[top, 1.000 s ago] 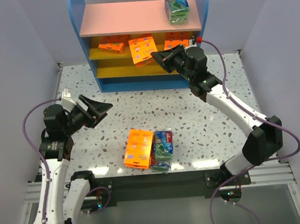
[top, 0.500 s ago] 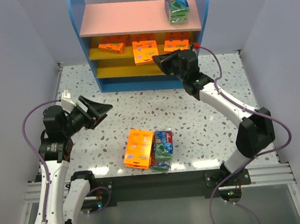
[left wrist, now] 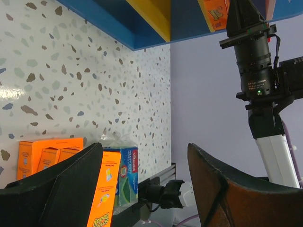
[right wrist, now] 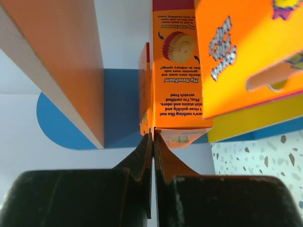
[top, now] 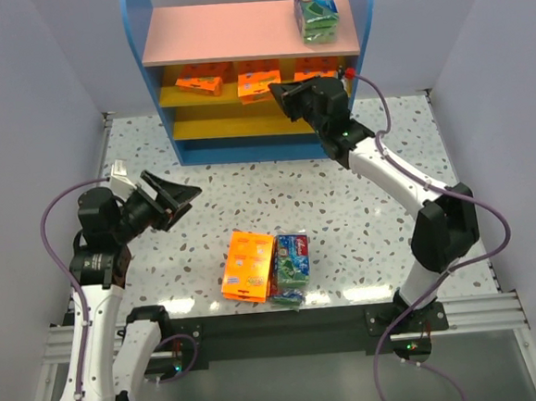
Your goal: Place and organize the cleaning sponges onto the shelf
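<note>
Right claw [top: 276, 92] is closed, tips touching the edge of an orange pack [top: 257, 79] on the shelf's [top: 236, 36] middle board. Pushing off-centre could skew the pack or tip it flat. Left claw [top: 191, 195] hangs open well in front of the shelf, near the unshelved packs [top: 264, 266].

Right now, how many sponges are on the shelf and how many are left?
Done: one green pack on the pink top board, three orange packs at the front of the middle board with more behind. In hand: the shut right gripper noses against the middle one. Left: an orange pile and a green-blue pack on the table; the left gripper is open, empty.
</note>
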Controlling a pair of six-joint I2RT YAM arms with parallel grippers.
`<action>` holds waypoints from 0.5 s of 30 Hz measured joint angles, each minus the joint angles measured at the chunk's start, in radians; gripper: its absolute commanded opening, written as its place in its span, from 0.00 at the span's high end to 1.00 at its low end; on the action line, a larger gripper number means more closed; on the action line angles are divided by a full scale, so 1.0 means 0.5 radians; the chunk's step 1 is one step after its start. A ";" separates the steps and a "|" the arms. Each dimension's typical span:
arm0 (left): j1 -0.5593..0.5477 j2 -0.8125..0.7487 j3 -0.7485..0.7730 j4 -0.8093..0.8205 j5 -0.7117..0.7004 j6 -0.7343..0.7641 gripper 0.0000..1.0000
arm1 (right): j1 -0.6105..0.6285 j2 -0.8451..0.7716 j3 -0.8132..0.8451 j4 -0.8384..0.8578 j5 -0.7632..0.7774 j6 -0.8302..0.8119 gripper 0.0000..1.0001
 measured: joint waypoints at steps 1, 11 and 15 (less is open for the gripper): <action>0.000 0.003 0.000 0.000 -0.001 0.001 0.23 | 0.000 0.019 0.026 0.000 0.008 0.005 1.00; 0.000 0.027 0.000 0.002 0.000 0.000 0.22 | 0.000 0.182 0.146 -0.027 0.072 0.060 1.00; 0.000 0.032 0.000 0.003 0.000 0.000 0.22 | 0.000 0.249 0.220 -0.023 0.072 0.076 1.00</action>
